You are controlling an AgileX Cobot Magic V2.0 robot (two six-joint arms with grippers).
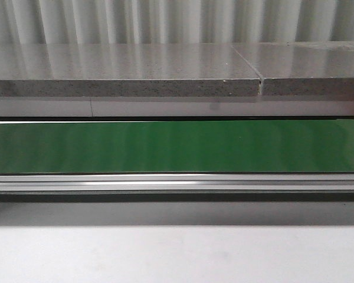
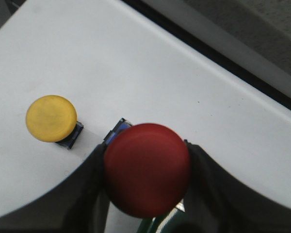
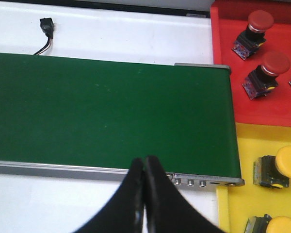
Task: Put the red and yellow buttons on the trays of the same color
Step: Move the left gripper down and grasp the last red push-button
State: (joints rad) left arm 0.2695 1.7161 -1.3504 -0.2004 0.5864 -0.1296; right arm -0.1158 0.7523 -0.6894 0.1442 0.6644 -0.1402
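Observation:
In the left wrist view my left gripper [image 2: 146, 167] is shut on a red button [image 2: 146, 169], its round cap filling the gap between the black fingers, held above the white table. A yellow button [image 2: 51, 119] with a dark base stands on the table beside it. In the right wrist view my right gripper [image 3: 144, 167] is shut with nothing in it, over the near edge of the green belt [image 3: 106, 111]. Past the belt's end lie a red tray [image 3: 262, 109] holding red buttons [image 3: 274, 65] and a yellow tray [image 3: 247, 145] holding yellow buttons [image 3: 286, 165]. No gripper shows in the front view.
The green conveyor belt [image 1: 177, 147] runs across the front view with a metal rail [image 1: 177, 183] along its near side and a grey stone ledge [image 1: 124, 73] behind. A black cable plug [image 3: 47, 26] lies beyond the belt.

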